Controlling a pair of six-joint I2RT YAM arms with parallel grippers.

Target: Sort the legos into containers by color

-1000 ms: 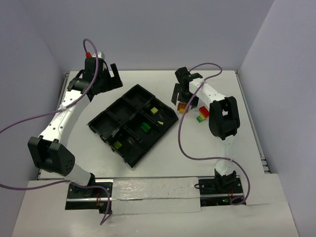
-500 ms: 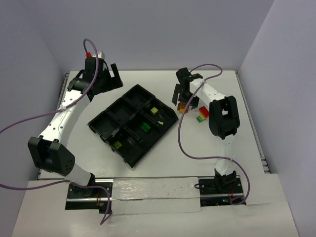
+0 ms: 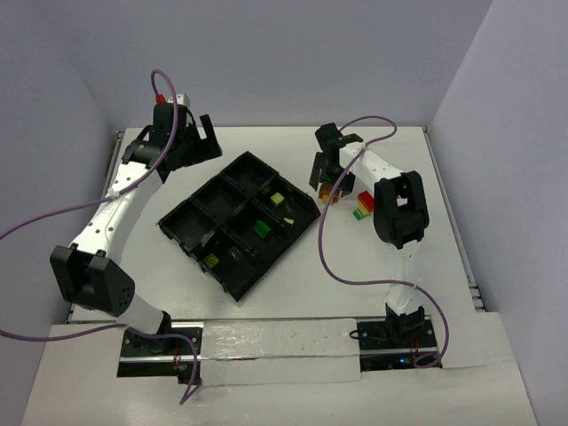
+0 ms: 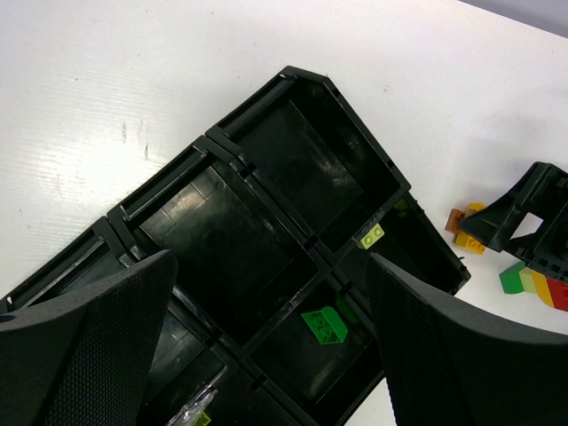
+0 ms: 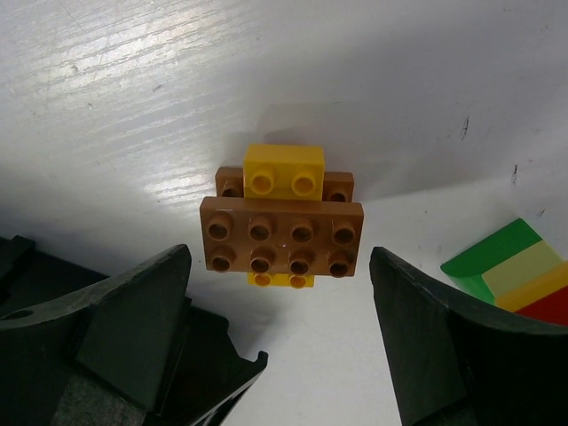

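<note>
The loose legos lie on the white table (image 3: 266,146) just right of the tray's right-hand corner. An orange-brown flat plastic plate (image 5: 282,235) with two rows of four studs rests there, touching a small yellow plastic brick (image 5: 284,170) that shows at its far edge and again as a strip of yellow studs at its near edge. The order of stacking between the two cannot be settled. Near them, toward the right, sits a striped stack of bricks (image 5: 510,271) in green, pale yellow-green, yellow and red, apart from the plate. The black plastic six-compartment tray (image 3: 200,217) lies diagonally at the table's centre. A pale yellow-green brick (image 4: 372,236) occupies its right-corner compartment. A green brick (image 4: 323,325) sits in the middle compartment of the same row, and another yellow-green brick (image 3: 213,260) lies in that row's nearest compartment. The right gripper (image 3: 327,180) is positioned over the orange-brown plate with its jaws spread wide. One finger stands on each side of the plate, with table showing between each finger and the plate, and nothing is gripped. Its height above the table is low. The left gripper (image 4: 271,266) is at the far left of the table, beyond the tray, its jaws likewise spread and holding nothing. Its wrist camera looks across the tray toward the loose bricks.
</note>
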